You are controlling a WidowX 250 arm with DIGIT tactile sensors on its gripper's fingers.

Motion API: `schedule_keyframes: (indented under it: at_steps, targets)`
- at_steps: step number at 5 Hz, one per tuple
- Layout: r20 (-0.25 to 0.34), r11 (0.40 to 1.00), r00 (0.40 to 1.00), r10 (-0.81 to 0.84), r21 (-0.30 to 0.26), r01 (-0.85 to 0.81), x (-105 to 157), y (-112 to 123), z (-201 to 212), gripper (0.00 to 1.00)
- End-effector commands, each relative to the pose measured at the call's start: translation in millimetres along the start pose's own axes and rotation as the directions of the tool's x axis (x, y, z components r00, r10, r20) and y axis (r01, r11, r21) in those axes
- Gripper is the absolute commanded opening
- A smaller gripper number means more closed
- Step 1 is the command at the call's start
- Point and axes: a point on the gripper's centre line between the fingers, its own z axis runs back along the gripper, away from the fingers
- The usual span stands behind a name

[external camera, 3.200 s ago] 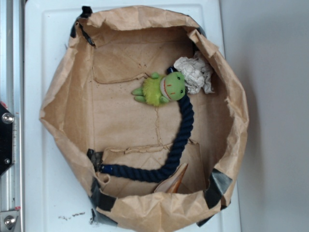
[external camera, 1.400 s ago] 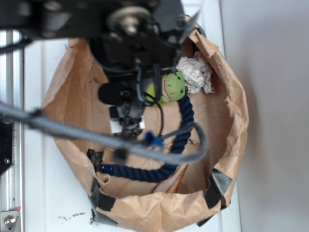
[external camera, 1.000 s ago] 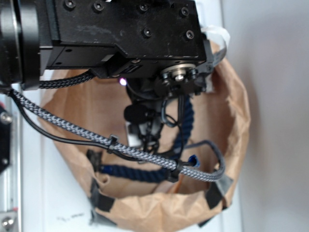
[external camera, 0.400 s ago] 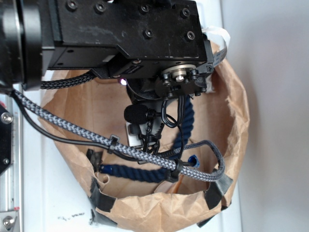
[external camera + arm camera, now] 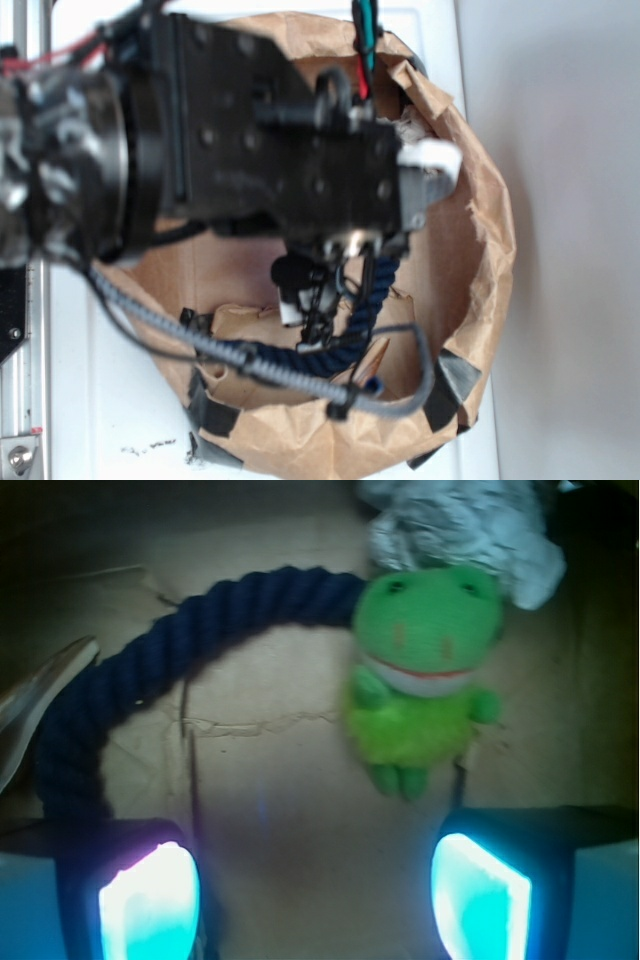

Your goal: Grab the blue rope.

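Exterior and wrist views of a paper bag lying open on a white surface. The black arm, blurred, fills the upper left of the exterior view, and a grey braided cable loops below it across the bag's lower part. The blue rope lies on the bag's floor; in the wrist view it arcs from the left finger up to the head of a green frog toy, which it touches. Crumpled white paper sits just behind the frog. The tool is wide open, its two lit fingers well apart, holding nothing.
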Motion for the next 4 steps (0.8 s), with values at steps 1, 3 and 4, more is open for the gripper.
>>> schedule_keyframes:
  at_steps: [1,3,4]
  targets:
    - [0.008,0.995,0.998,-0.069,-0.073,0.069,-9,-42,0,1.00]
    - [-0.036,0.989,0.998,-0.047,-0.142,0.041,-5,-70,-13,1.00]
    - [-0.052,0.984,0.997,-0.058,-0.172,0.048,-10,-80,-33,1.00]
